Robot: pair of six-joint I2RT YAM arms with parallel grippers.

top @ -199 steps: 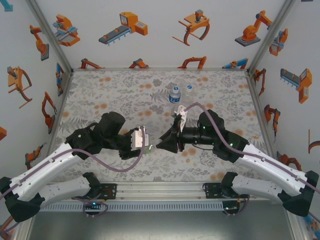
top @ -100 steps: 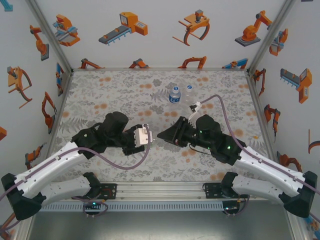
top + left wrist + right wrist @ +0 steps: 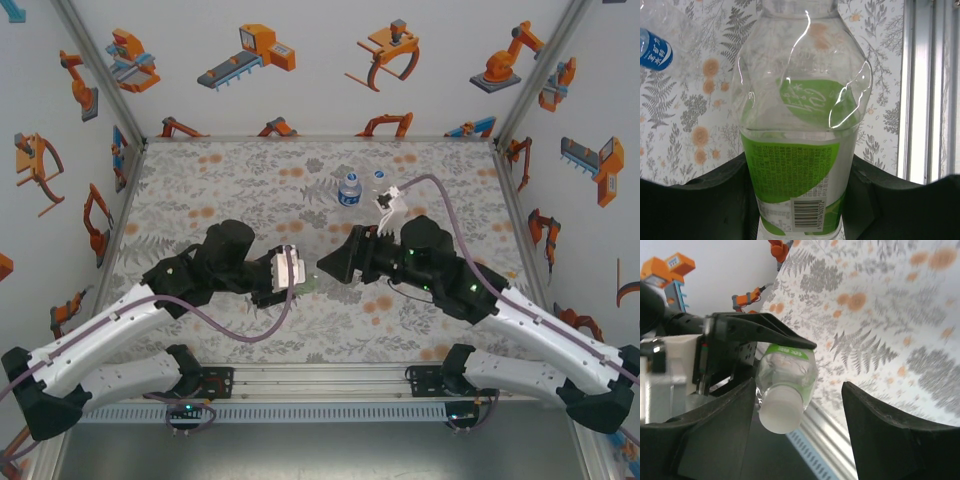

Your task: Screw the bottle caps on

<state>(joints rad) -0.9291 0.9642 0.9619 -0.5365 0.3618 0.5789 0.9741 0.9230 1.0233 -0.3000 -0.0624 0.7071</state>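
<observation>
Left gripper point(image 3: 800, 172) is clenching the green-label bottle point(image 3: 799, 150) over the middle of the table point(image 3: 230, 190). Right gripper point(image 3: 799, 386) is hanging released, fingers spread just short of the white cap point(image 3: 781, 416) on its neck.

The green-label bottle point(image 3: 800, 125) is thin clear plastic, very glossy, with bright curling glints across its shoulder. Its label is a slick printed film (barcode and all). Its cap point(image 3: 781, 415) is white plastic, smooth and dull. The blue-label bottle point(image 3: 655, 47) has the same clear shine. The left gripper point(image 3: 799, 170) has fingers point(image 3: 695, 200) of matt black plastic, faintly grainy; the right gripper point(image 3: 796, 390) has fingers point(image 3: 890, 440) of the same stuff. The table point(image 3: 230, 180) wears a matt floral print without sheen; cloth or paper, I cannot tell. Along its near edge runs a rail point(image 3: 320, 380) of brushed bare metal. The arm shells point(image 3: 100, 340) are smooth white plastic, softly glossy.
</observation>
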